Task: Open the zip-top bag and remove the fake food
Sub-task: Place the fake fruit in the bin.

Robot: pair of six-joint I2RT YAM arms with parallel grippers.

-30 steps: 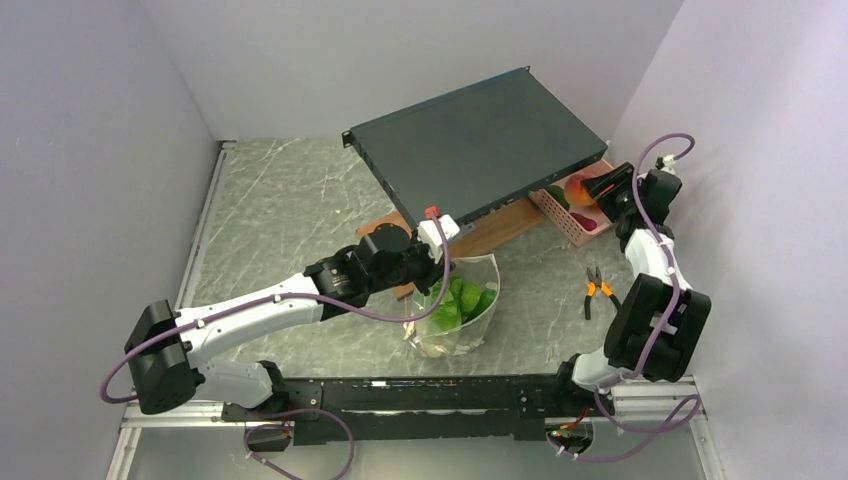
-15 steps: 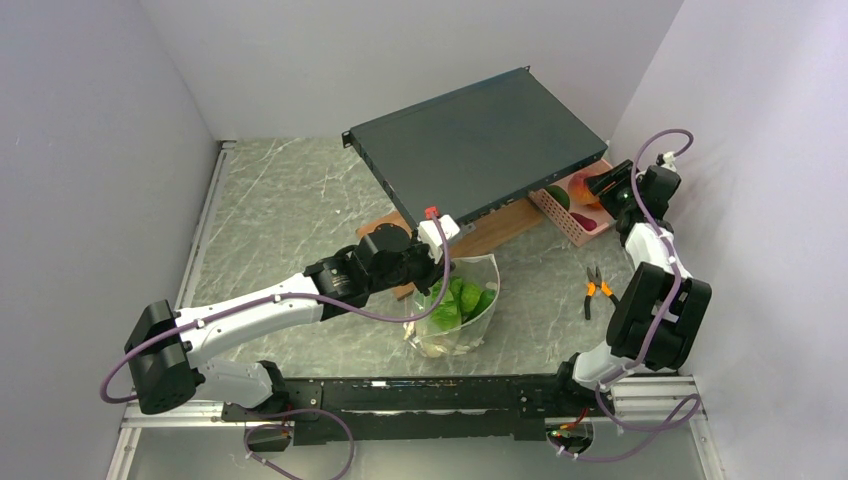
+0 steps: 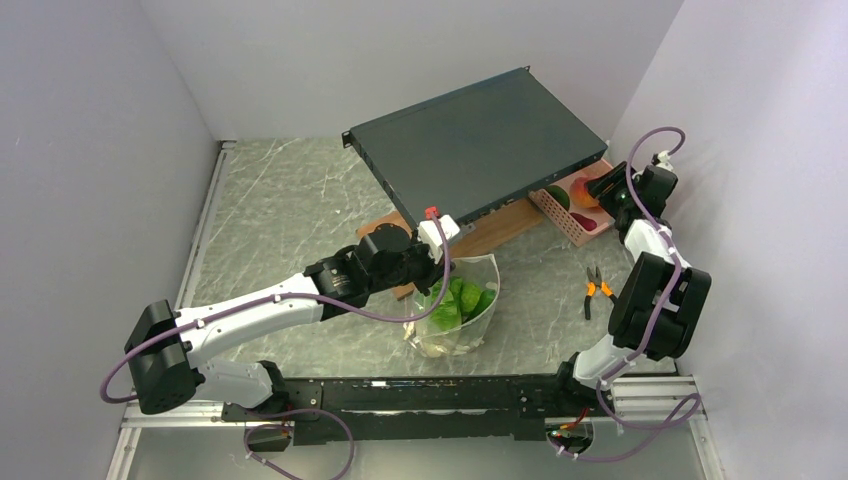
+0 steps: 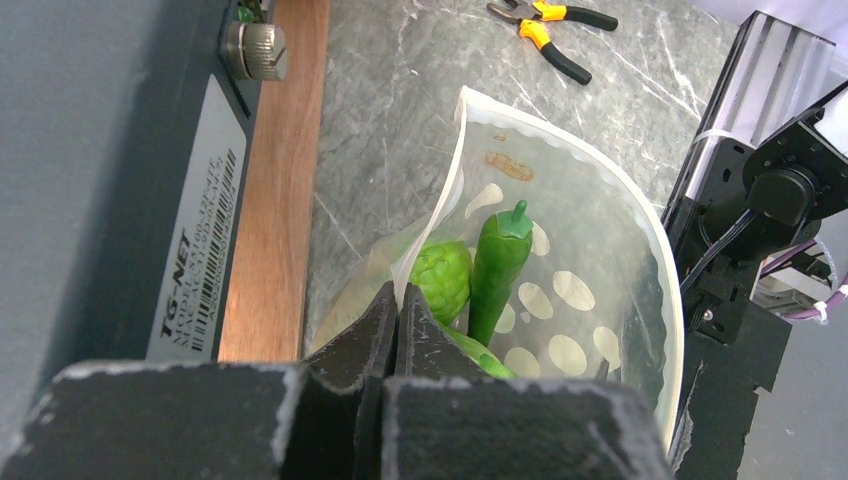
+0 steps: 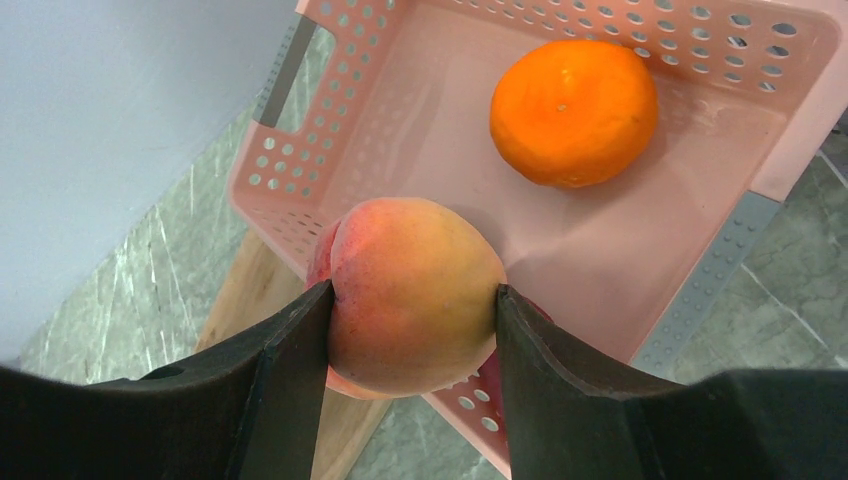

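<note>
The zip-top bag (image 3: 452,338) stands open on the table, with green fake food (image 3: 458,300) inside. My left gripper (image 3: 434,272) is shut on the bag's far rim. In the left wrist view the bag (image 4: 600,250) holds a green pepper (image 4: 497,262) and a bumpy green round piece (image 4: 443,278) just beyond my left gripper (image 4: 397,297). My right gripper (image 5: 412,291) is shut on a peach (image 5: 415,260), held above the pink basket (image 5: 400,110). An orange (image 5: 573,112) lies in that basket. Overhead, the right gripper (image 3: 600,186) hangs over the basket (image 3: 562,218).
A dark flat rack unit (image 3: 480,140) leans over a wooden board (image 3: 492,233) behind the bag. Orange-handled pliers (image 3: 596,288) lie on the marble table to the right. The basket sits against the right wall, partly under the rack unit.
The right wrist has shifted slightly down over the basket with the peach still in its grip. The left arm and the bag have not moved.
</note>
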